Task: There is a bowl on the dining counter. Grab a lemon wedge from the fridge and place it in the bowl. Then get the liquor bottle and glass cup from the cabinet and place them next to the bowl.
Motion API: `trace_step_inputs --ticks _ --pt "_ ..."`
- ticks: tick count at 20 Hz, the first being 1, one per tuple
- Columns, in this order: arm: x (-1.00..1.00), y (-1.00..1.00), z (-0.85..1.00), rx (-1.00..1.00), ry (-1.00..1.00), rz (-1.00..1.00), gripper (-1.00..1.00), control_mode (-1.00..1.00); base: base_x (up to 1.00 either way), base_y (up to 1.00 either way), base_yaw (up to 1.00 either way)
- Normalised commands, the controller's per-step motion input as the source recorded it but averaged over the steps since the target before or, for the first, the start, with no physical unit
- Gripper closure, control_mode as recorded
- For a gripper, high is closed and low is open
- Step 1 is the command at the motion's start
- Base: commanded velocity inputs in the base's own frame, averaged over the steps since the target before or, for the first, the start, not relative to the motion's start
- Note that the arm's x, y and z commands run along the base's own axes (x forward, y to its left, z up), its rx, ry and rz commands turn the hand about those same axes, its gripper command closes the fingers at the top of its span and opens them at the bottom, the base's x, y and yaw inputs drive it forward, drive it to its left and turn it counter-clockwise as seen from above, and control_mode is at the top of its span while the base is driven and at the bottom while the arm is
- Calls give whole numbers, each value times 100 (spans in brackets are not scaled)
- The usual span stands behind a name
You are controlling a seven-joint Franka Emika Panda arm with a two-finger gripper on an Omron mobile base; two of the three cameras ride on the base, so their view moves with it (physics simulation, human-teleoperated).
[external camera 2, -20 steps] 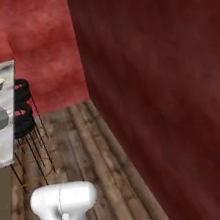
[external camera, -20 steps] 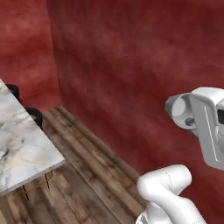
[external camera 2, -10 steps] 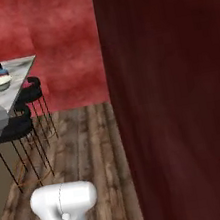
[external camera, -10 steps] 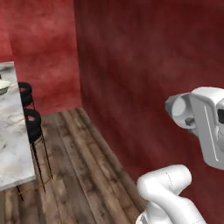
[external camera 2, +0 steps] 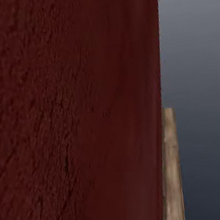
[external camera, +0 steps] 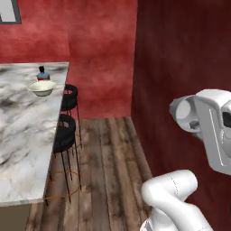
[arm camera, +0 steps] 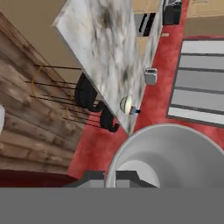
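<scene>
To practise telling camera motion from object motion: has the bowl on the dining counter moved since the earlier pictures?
No. The bowl still sits beside the liquor bottle near the far end of the dining counter; only the camera swung round.

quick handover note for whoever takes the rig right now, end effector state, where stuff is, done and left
End effector: shut on the glass cup, whose rim looms large in the hand view.
Bowl: on the dining counter, near its far end above the two black stools.
Liquor bottle: stands on the counter just behind the bowl.
Done: bottle delivered, cup fetched. Whether the lemon wedge is in the bowl cannot be told from here.
Left: bring the cup to the counter and set it next to the bowl. A dark red wall is very close on the right.
</scene>
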Motion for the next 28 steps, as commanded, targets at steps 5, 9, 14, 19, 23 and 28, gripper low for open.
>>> trace_step_inputs --ticks 5,9,14,19,23,28 --pt "0 0 0 0 0 0 100 100 99 -33 54" --pt "0 0 0 0 0 0 100 100 97 -38 50" --pt "0 0 0 0 0 0 100 100 73 -56 46" --pt "0 0 0 0 0 0 100 100 62 -64 43" --pt "0 0 0 0 0 0 100 100 64 -58 45" --pt "0 0 0 0 0 0 100 100 66 -48 49"
